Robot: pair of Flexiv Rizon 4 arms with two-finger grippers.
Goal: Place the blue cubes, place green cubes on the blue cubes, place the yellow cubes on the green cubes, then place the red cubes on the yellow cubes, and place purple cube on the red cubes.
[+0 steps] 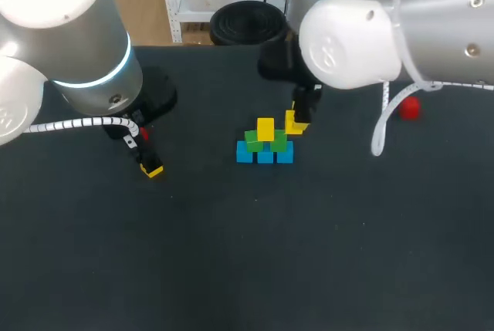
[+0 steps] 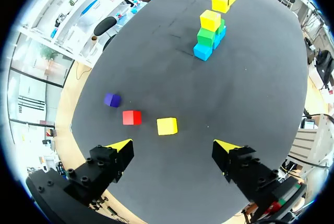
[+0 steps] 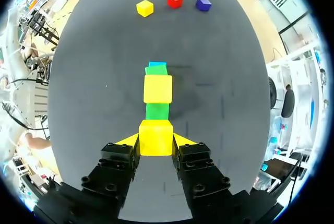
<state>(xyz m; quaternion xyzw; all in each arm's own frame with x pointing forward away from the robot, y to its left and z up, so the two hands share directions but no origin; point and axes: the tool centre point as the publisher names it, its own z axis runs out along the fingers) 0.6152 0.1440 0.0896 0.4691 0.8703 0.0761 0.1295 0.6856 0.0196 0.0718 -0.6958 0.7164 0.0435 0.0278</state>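
Note:
Mid-table stands a stack: a row of blue cubes (image 1: 265, 155), green cubes (image 1: 253, 143) on them, and one yellow cube (image 1: 265, 128) on top. My right gripper (image 3: 155, 139) is shut on a second yellow cube (image 3: 155, 136), held just right of the stack (image 1: 296, 124) at about the top cube's height. My left gripper (image 2: 175, 148) stands open over the table's left part (image 1: 141, 152). Ahead of its fingers lie a loose yellow cube (image 2: 167, 126), a red cube (image 2: 131, 117) and a purple cube (image 2: 111, 99).
A red piece (image 1: 409, 107) lies on the table at the right, partly behind my right arm's white cable. The dark table top (image 1: 309, 254) stretches bare toward the front.

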